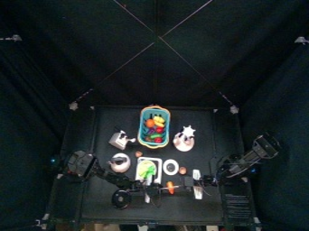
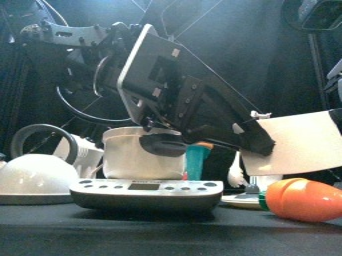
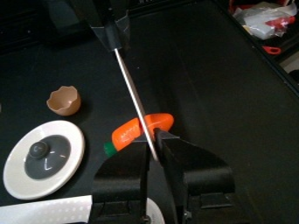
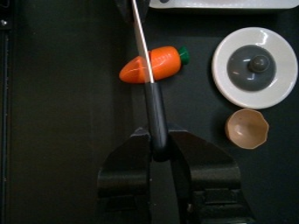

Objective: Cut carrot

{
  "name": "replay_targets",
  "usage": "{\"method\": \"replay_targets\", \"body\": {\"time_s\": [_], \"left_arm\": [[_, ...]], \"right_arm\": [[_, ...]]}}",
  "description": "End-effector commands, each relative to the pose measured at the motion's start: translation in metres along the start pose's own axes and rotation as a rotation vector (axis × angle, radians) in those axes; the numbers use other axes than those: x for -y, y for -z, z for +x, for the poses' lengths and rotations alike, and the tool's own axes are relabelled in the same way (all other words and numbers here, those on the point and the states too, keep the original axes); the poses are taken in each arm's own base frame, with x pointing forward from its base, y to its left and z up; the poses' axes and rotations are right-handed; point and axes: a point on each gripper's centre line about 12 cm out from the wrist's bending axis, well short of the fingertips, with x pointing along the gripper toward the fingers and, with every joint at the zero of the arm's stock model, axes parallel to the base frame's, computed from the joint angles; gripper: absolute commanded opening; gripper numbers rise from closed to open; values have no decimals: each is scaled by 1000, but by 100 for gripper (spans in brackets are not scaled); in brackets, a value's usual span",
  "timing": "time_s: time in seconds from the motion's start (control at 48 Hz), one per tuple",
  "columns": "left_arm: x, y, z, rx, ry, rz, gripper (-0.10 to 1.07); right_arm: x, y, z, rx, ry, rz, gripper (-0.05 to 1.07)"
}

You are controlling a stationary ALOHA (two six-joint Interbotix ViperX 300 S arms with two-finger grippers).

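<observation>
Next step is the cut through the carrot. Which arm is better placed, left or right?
Right, probably. Its pincer grips the knife by the handle, and the blade lies across the carrot, so it only has to press down. The left pincer just holds the far end of the blade.

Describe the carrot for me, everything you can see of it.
The carrot is a small bright orange toy with a green stub at one end, smooth like plastic. It lies flat on the black table, in one piece. A thin knife blade crosses its middle; whether it has cut in is unclear. A white lidded plate and brown cup sit apart nearby.
</observation>
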Motion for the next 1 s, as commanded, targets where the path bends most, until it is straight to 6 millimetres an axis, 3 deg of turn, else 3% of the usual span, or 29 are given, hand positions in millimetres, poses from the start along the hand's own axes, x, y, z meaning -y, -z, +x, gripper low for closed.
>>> {"method": "replay_targets", "body": {"time_s": [0.0,0.271,0.979], "left_arm": [[-5,-21,-4,46,0,-3,54],[-4,-11,0,-4,25,8,54],[-8,-10,6,-68,74,20,54]], "right_arm": [[2,-8,-4,25,-1,22,44],[1,-6,-2,16,-3,20,44],[-2,3,7,-37,2,34,44]]}}
